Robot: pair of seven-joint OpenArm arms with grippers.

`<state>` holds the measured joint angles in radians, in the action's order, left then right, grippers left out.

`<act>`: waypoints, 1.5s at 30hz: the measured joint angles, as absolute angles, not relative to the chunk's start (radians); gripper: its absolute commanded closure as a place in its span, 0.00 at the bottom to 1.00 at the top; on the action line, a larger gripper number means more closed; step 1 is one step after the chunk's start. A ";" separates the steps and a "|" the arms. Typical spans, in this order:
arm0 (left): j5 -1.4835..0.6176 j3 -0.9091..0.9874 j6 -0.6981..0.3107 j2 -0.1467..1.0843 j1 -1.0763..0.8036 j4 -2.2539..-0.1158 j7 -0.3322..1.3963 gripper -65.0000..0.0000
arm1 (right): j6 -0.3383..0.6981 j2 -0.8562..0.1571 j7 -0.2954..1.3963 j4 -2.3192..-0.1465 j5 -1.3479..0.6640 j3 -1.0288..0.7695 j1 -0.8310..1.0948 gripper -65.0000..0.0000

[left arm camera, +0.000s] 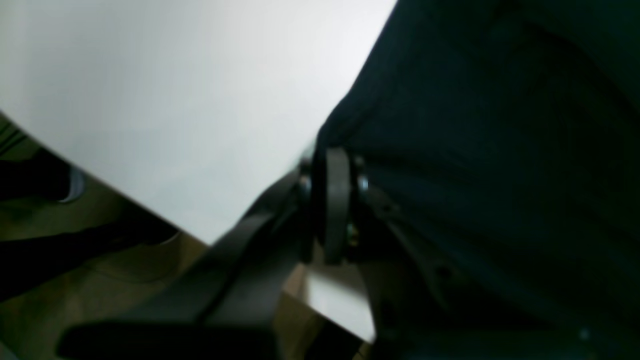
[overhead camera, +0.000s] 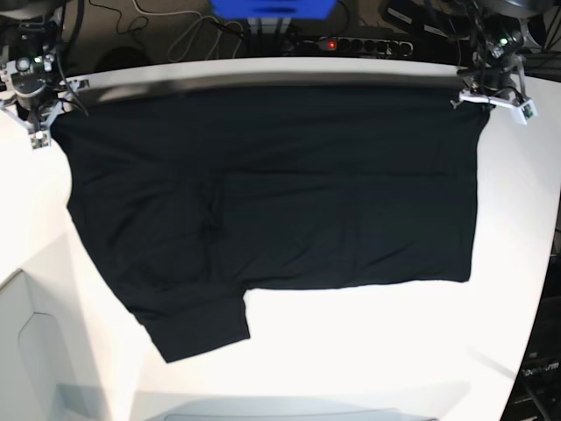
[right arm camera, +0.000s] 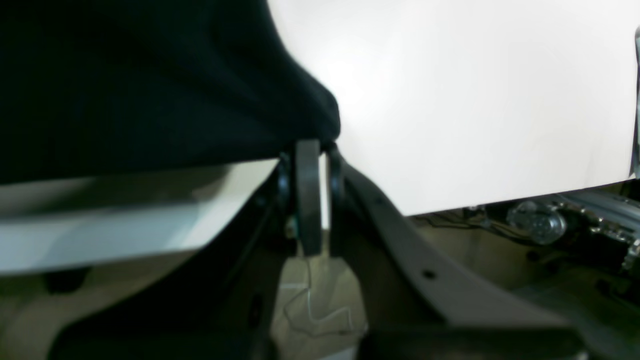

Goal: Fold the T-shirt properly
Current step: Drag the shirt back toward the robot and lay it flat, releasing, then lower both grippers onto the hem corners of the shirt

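The black T-shirt (overhead camera: 280, 193) lies spread across the white table (overhead camera: 368, 351), plain side up, with one sleeve (overhead camera: 202, 324) sticking out at the front left. No print or tag shows. My left gripper (overhead camera: 478, 95) is shut on the shirt's far right corner; in the left wrist view its fingers (left arm camera: 337, 200) pinch the cloth (left arm camera: 500, 150). My right gripper (overhead camera: 46, 118) is shut on the far left corner; in the right wrist view its fingers (right arm camera: 307, 195) pinch the cloth (right arm camera: 125, 85). The far edge is stretched taut between them.
A power strip (overhead camera: 364, 44), cables and a blue box (overhead camera: 272, 9) lie behind the table's far edge. The table edge and the floor below show in both wrist views (left arm camera: 150, 200) (right arm camera: 500, 207). White table surface lies in front of the shirt.
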<state>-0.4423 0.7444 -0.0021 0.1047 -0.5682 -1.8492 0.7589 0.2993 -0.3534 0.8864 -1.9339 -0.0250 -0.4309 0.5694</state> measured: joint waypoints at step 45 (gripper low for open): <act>-0.434 0.955 -0.002 0.113 -0.464 -1.975 0.866 0.36 | 0.299 -0.258 0.895 -1.966 -0.007 -0.494 0.392 0.49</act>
<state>-0.4335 0.9554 -0.0017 0.1135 -0.4641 -1.9755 0.8661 0.2989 -0.2581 0.8951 -1.9656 -0.0067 -0.4942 0.3923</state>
